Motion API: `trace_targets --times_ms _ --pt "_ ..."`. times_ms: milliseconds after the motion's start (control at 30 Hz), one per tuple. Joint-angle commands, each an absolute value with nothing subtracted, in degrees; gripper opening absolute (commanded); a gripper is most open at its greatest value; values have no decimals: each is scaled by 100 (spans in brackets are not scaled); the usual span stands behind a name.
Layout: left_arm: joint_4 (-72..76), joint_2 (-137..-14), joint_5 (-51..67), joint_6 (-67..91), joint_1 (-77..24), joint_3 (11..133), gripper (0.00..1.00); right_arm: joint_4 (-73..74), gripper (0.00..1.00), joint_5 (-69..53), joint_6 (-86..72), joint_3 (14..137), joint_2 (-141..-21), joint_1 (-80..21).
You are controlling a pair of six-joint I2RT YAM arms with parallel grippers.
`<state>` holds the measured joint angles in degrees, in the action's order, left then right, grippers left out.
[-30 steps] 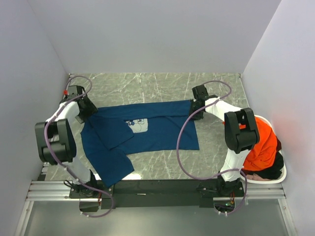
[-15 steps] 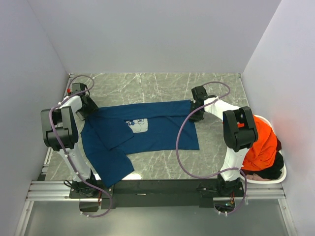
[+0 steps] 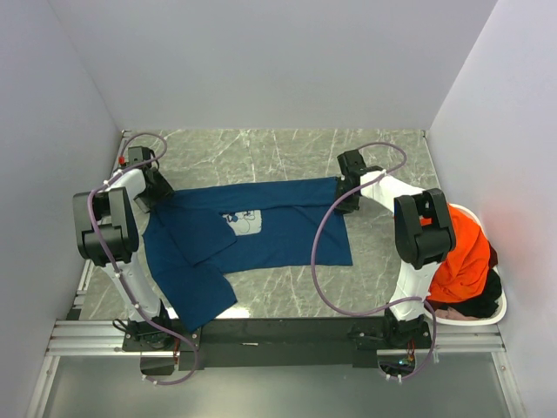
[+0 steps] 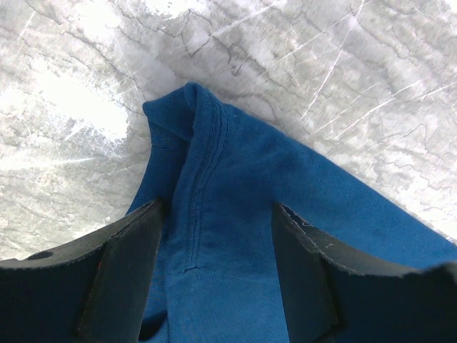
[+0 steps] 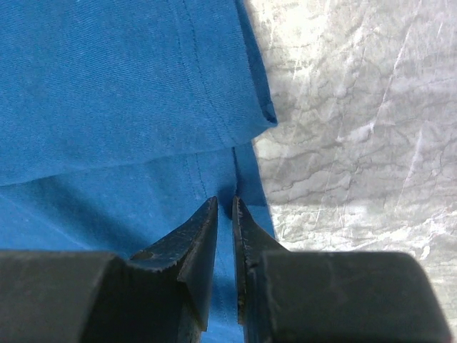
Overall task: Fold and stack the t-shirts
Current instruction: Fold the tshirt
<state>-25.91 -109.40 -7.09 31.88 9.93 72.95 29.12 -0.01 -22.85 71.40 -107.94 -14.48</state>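
Note:
The navy blue t-shirt (image 3: 261, 231) lies partly folded on the marble table, its pale chest print (image 3: 246, 221) showing, one part hanging toward the near edge. My left gripper (image 3: 158, 195) is at its far left corner; in the left wrist view the left gripper (image 4: 218, 206) is open, its fingers (image 4: 128, 243) straddling the cloth (image 4: 235, 214). My right gripper (image 3: 346, 195) is at the far right corner; in the right wrist view the right gripper (image 5: 225, 203) is pinched shut on the shirt's hem (image 5: 143, 107). An orange t-shirt (image 3: 461, 252) lies in the basket.
The white oval basket (image 3: 474, 320) stands at the right edge of the table and holds the orange shirt over a dark one (image 3: 477, 305). Grey walls close in the table on the left, back and right. Purple cables loop over both arms.
My left arm's elbow has swung up and inward, and its gripper has shifted slightly toward the far left corner. The right arm and the shirt have barely moved.

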Motion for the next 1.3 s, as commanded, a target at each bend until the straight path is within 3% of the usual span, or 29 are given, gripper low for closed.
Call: trace_targets --times_ms 0,433,633,967,1267 --pt "-2549 -10995 -782 3067 984 7427 68 3006 22 35 -2241 7400 -10731 -1512" --pt "-2540 -10986 -738 3067 993 7436 67 2936 18 17 -2259 7321 -10881 -1521" --pt "-2566 -11021 -791 3059 993 7436 67 3014 0 262 -2171 7347 -10951 -1521" --pt "-2637 -11083 -923 3059 1037 7471 66 3243 0 1098 -1793 7594 -10872 -1222" --pt "-2654 -11118 -941 3067 1063 7480 67 3156 0 845 -1740 7717 -10978 -1072"
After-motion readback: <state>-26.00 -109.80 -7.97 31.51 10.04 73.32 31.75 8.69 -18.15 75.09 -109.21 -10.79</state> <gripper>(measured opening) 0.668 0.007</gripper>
